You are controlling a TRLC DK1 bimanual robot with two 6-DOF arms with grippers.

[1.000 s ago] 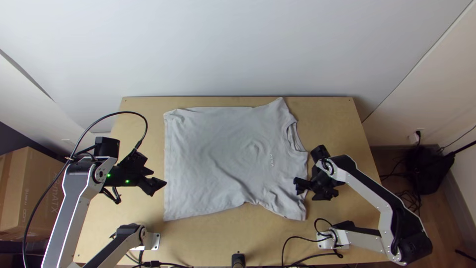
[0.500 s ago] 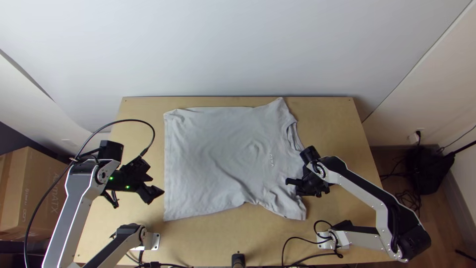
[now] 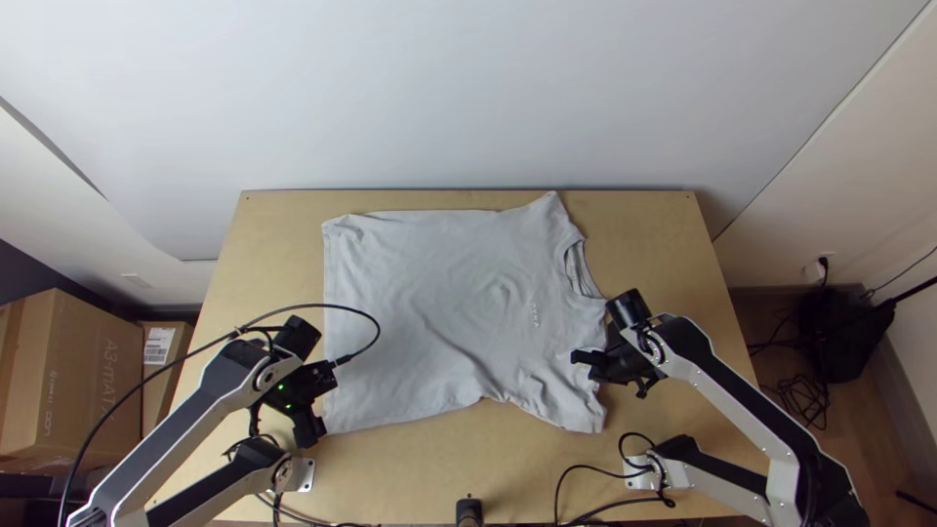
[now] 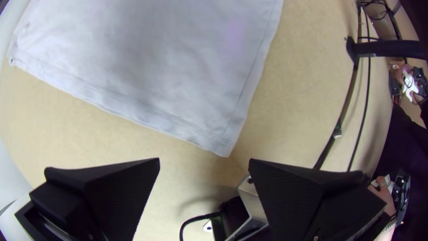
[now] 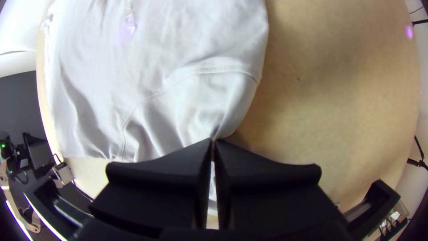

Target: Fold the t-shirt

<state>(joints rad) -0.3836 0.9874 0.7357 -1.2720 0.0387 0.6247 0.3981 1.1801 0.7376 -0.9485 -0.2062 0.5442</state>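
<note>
the t-shirt point(image 3: 439, 312) lies spread out across the middle of the frame on the wooden table point(image 3: 439, 468), unfolded, its hem running down the left side and the collar point(image 3: 580, 268) over at the right. small wrinkles gather towards the near sleeve point(image 3: 576, 405), lower right of centre.

that is where the right gripper point(image 3: 578, 358) is, right of centre: its fingers are pressed together on the edge of the sleeve cloth (how deep the bite goes, i can't tell). a pinch out there makes sense, since the sleeve end of the near side gives one good handle for bringing that side over.

the left gripper point(image 3: 312, 431) is at lower left, by the near hem corner point(image 4: 223, 145). its fingers stand wide apart with nothing between them, and the corner lies just beyond their tips, flat on the wood. it seems placed there to take the other end of the same side, so both ends can rise together. the next move likely calls for a low, careful close on that corner; thin cloth lying this flat could slip out or bunch.
</note>
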